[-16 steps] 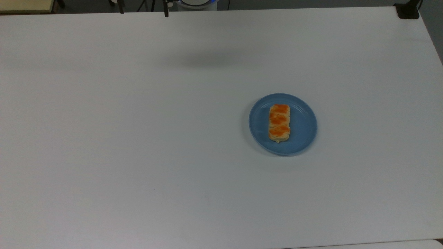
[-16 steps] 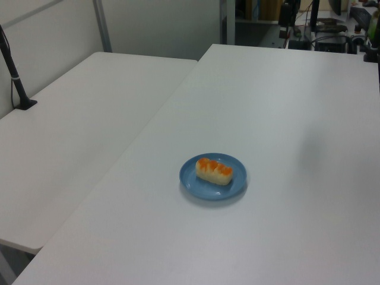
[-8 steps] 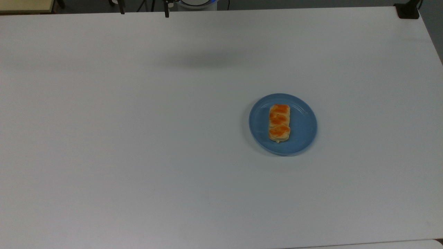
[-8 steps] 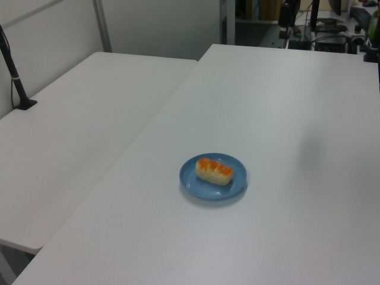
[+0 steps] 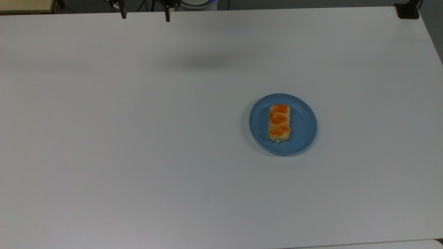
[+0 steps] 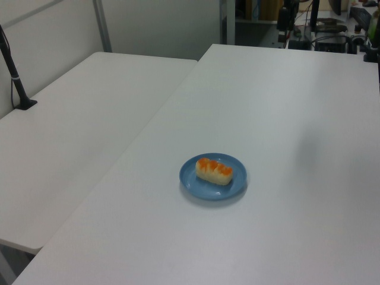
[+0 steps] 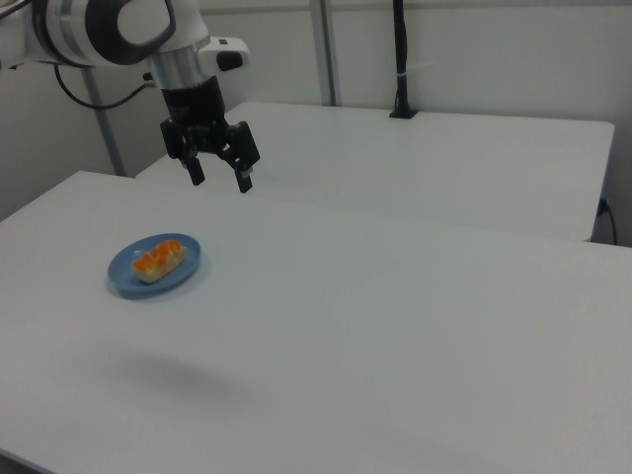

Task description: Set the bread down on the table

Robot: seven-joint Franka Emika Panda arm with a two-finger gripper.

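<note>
**A:** Bread (image 5: 279, 123) first. Where?

**B:** Lying flat in the middle of the plate (image 5: 301, 133). Not touching the table (image 5: 138, 145) at all.

**A:** And the plate?

**B:** Sitting on the table, well inside all four edges. Nearer the top view's right edge than the top view's left edge. About halfway between the top view's top edge and bottom edge.

**A:** Which way round, the bread?

**B:** Long way pointing from the top view's top edge to the bottom edge. Three shiny orange bumps facing up. Pale tan on the sides. Shorter than the plate, with blue showing all round it.

**A:** Now the gripper (image 7: 219, 183). Open or closed?

**B:** Open wide. Two black fingers (image 7: 196, 178) spread apart, pointing down. Nothing between them.

**A:** Touching anything?

**B:** No. Hanging up in the air, well apart from the bread.

**A:** Over which part of the table?

**B:** By the top view's top edge, nearer the top view's left corner than the right one. In the right view, up and behind the plate, just to the right view's right of it.

**A:** Anything else on the table?

**B:** Just a soft grey shadow (image 5: 204, 62), close to the top view's top edge, around the middle of it.

**A:** And next to the table?

**B:** Second white table (image 6: 77, 119), pushed up against one long edge. Black pole (image 6: 12, 65) standing at its far side.
</note>
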